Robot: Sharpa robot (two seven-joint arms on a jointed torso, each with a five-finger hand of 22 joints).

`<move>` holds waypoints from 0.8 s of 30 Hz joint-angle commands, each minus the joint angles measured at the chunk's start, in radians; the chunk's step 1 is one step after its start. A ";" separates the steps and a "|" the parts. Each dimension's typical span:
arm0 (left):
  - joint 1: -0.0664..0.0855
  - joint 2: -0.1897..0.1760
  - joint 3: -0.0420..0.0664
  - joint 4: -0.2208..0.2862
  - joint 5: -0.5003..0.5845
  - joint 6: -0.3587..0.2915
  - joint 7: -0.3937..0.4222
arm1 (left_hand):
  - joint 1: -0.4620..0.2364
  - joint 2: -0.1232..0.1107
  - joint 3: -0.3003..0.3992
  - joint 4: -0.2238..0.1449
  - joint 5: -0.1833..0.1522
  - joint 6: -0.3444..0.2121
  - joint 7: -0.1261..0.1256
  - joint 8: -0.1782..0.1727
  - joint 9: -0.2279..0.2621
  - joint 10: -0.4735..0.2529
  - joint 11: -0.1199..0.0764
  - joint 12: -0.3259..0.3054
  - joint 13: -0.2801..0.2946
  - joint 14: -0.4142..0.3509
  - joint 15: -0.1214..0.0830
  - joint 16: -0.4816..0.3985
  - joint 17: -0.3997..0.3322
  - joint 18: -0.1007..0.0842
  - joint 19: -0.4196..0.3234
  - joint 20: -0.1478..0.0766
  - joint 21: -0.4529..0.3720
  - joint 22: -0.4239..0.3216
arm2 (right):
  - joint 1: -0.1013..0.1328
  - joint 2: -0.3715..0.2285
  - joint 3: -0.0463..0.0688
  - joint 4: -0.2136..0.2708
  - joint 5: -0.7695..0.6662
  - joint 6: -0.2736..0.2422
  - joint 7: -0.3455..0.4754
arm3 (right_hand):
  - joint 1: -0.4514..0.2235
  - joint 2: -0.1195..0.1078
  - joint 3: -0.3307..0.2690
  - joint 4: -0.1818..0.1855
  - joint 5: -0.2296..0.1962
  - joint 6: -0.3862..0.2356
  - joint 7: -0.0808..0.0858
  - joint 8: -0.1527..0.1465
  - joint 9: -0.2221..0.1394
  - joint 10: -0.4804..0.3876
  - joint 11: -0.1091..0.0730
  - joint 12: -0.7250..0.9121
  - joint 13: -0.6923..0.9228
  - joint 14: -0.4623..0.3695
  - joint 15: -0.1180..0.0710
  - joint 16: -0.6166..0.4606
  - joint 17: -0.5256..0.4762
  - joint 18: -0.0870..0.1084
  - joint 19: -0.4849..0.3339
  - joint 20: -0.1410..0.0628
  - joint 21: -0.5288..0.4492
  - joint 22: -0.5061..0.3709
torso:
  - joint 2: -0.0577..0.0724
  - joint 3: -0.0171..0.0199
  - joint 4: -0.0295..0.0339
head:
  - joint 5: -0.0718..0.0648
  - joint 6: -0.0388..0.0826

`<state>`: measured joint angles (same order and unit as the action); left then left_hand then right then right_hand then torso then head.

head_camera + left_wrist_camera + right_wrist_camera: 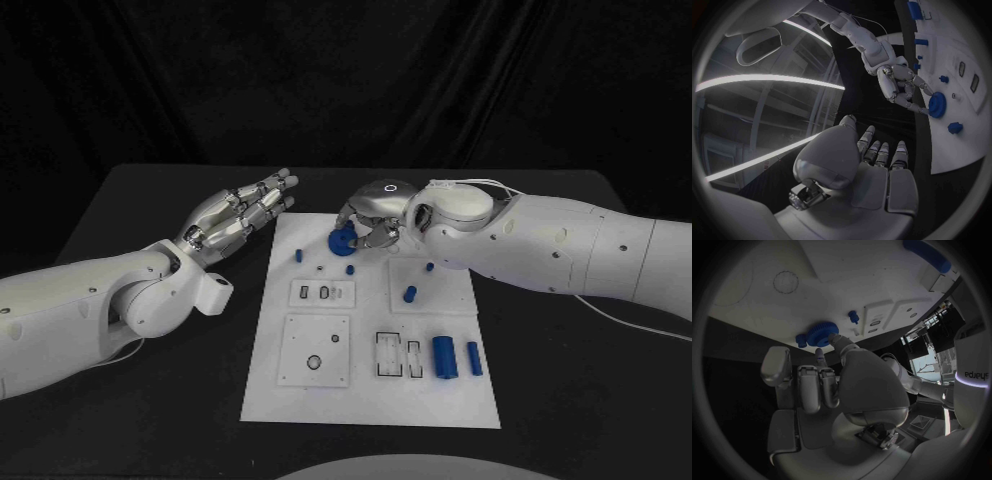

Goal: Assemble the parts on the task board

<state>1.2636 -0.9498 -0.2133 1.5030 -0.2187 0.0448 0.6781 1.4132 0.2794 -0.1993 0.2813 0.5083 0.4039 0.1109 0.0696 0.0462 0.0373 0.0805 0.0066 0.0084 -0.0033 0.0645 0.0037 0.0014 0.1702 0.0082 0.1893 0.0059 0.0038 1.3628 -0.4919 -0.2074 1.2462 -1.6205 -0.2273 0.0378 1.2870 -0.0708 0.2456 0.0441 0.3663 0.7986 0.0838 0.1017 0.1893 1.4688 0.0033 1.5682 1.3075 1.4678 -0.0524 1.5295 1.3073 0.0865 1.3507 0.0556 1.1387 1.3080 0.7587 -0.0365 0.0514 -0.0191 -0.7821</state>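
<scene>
- Right hand (378, 215) sits low over the far edge of the task board (372, 400), fingers curled down around the blue gear (342, 241), and the right wrist view shows fingertips (837, 339) touching its toothed rim.
- Whether that counts as a firm pinch or only a touch, I cannot tell; the gear looks to be resting at the board's far edge rather than lifted.
- Left hand (238, 215) hovers just off the board's far left corner, fingers stretched out side by side, holding nothing.
- That gear reads as a small rigid plastic disc: light, stiff, not fragile, though smooth enough to slip.
- Best hold, by my judgement, is across the rim, on opposite sides of the teeth, which give the pads some bite; a grip from above on the flat face would likely slide.
- Other blue parts wait on the board: a small peg (299, 255) beside the gear, two more (410, 294) nearer the middle, and a pair of cylinders (444, 356) at the near right, well apart from both hands.
</scene>
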 commanded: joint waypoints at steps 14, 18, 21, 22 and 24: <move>0.001 0.004 0.001 0.001 0.005 0.014 0.067 | 0.011 0.003 0.010 -0.001 0.005 -0.006 0.006 0.004 0.001 0.002 0.008 0.003 0.002 0.003 0.008 -0.004 -0.001 0.011 0.000 0.006 0.001 0.002 | -0.009 0.015 0.001 -0.022 -0.002 0.009 -0.028 | -0.001 0.006 0.010 -0.001 -0.029 0.017 0.001 0.002 0.000 0.102 -0.007 0.003 0.263 0.086 -0.008 -0.005 0.230 0.012 -0.003 -0.003 -0.009 0.043 | 0.000 -0.0009 0.0006 | -0.001 -0.003; 0.001 0.004 0.001 0.001 0.005 0.014 0.066 | 0.012 0.003 0.011 -0.001 0.006 -0.006 0.006 0.004 0.001 0.002 0.008 0.003 0.002 0.003 0.009 -0.004 -0.001 0.011 0.000 0.007 0.001 0.002 | -0.010 0.017 0.001 -0.027 -0.002 0.003 -0.037 | 0.005 0.009 0.014 -0.005 -0.032 0.017 0.001 -0.001 -0.002 0.102 -0.007 0.003 0.263 0.085 -0.008 -0.006 0.229 0.013 -0.004 -0.003 -0.013 0.041 | 0.000 -0.0013 0.0014 | -0.002 -0.003; 0.001 0.005 0.001 0.001 0.005 0.015 0.066 | 0.012 0.003 0.011 -0.001 0.006 -0.006 0.006 0.004 0.001 0.002 0.008 0.003 0.002 0.003 0.009 -0.004 -0.001 0.011 0.000 0.007 0.001 0.002 | -0.011 0.018 0.001 -0.029 -0.002 -0.001 -0.042 | 0.011 0.010 0.018 -0.009 -0.033 0.017 0.002 -0.004 -0.003 0.102 -0.006 0.003 0.263 0.085 -0.008 -0.007 0.229 0.013 -0.005 -0.003 -0.017 0.041 | 0.000 -0.0012 0.0017 | -0.003 -0.004; 0.001 0.004 0.001 0.001 0.005 0.015 0.066 | 0.012 0.003 0.011 -0.001 0.006 -0.006 0.006 0.004 0.001 0.002 0.008 0.003 0.002 0.003 0.009 -0.004 -0.001 0.011 0.000 0.007 0.001 0.002 | -0.011 0.018 0.001 -0.030 -0.002 -0.001 -0.043 | 0.011 0.010 0.018 -0.009 -0.033 0.017 0.002 -0.004 -0.003 0.102 -0.006 0.003 0.263 0.085 -0.008 -0.007 0.229 0.013 -0.005 -0.003 -0.017 0.041 | 0.000 -0.0012 0.0019 | -0.003 -0.004; 0.001 0.004 0.001 0.001 0.005 0.015 0.066 | 0.012 0.003 0.012 -0.001 0.006 -0.006 0.007 0.005 0.001 0.002 0.008 0.003 0.002 0.003 0.009 -0.004 -0.001 0.011 0.000 0.007 0.001 0.002 | -0.011 0.018 0.001 -0.031 -0.002 -0.004 -0.045 | 0.012 0.010 0.019 -0.010 -0.033 0.017 0.002 -0.005 -0.003 0.102 -0.006 0.003 0.263 0.085 -0.008 -0.007 0.229 0.014 -0.006 -0.003 -0.019 0.040 | 0.000 -0.0010 0.0024 | -0.005 -0.004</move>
<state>1.2636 -0.9471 -0.2133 1.5022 -0.2187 0.0484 0.6781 1.4172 0.2834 -0.1938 0.2814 0.5083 0.4002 0.1146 0.0696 0.0462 0.0397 0.0828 0.0066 0.0084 0.0004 0.0681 0.0037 0.0009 0.1702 0.0082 0.1892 0.0059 0.0047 1.3549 -0.4744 -0.2074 1.2190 -1.6197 -0.2235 0.0262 1.2928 -0.0650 0.2608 0.0345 0.3350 0.8093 0.0875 0.1016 0.1874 1.4687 0.0034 1.5682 1.3074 1.4677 -0.0524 1.5255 1.3073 0.0863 1.3507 0.0556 1.1266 1.3077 0.7586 -0.0375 0.0531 -0.0221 -0.7857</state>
